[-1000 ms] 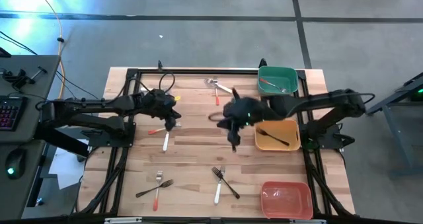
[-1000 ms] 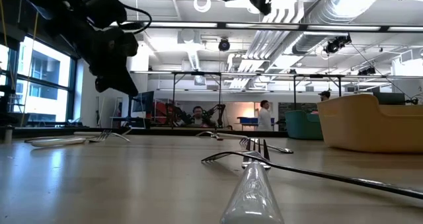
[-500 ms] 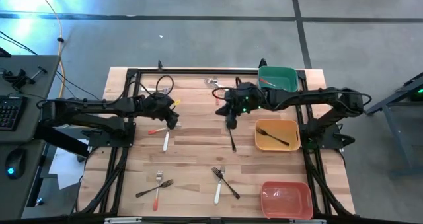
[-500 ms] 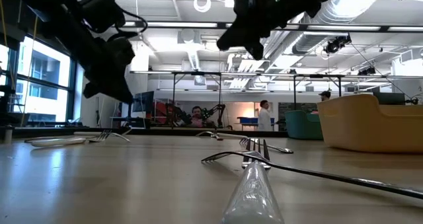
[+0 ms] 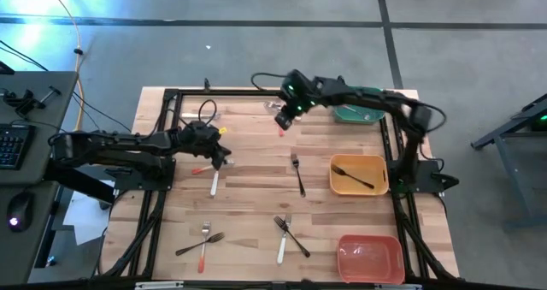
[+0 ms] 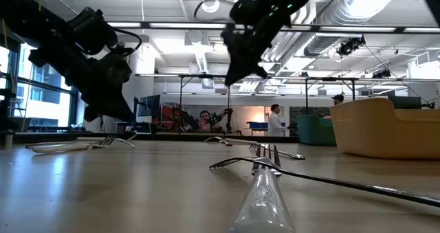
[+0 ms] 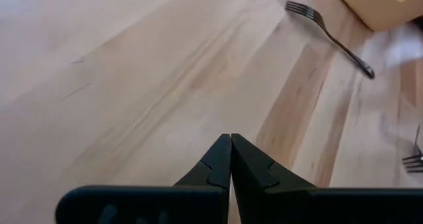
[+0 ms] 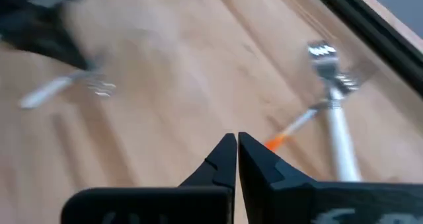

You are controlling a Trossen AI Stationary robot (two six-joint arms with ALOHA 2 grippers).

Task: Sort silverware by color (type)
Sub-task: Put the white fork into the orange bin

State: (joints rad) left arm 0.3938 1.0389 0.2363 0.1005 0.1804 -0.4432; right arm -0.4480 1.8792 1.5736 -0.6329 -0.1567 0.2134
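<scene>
My left gripper [image 5: 219,156] is shut and empty, just above the table, beside a red-handled fork [image 5: 202,168] and a white-handled fork [image 5: 214,183]; its fingers [image 7: 230,159] point at bare wood. My right gripper [image 5: 285,119] is shut and empty in the air near the far edge, over a white-handled fork [image 8: 336,128] and an orange-handled utensil [image 8: 285,134]. A black fork [image 5: 297,174] lies flat mid-table. Another black fork [image 5: 352,176] lies in the yellow bin [image 5: 376,163].
A green bin [image 5: 360,94] stands at the far right and a red bin [image 5: 370,257] at the near right. Two forks [image 5: 203,241] lie near-left and two more [image 5: 286,235] near-middle. A black frame rail [image 5: 256,91] runs along the far edge.
My right gripper has gone from the middle of the table toward the far edge, to above the utensils there, leaving the black fork lying mid-table. My left gripper has come down a little toward the table by the red-handled fork.
</scene>
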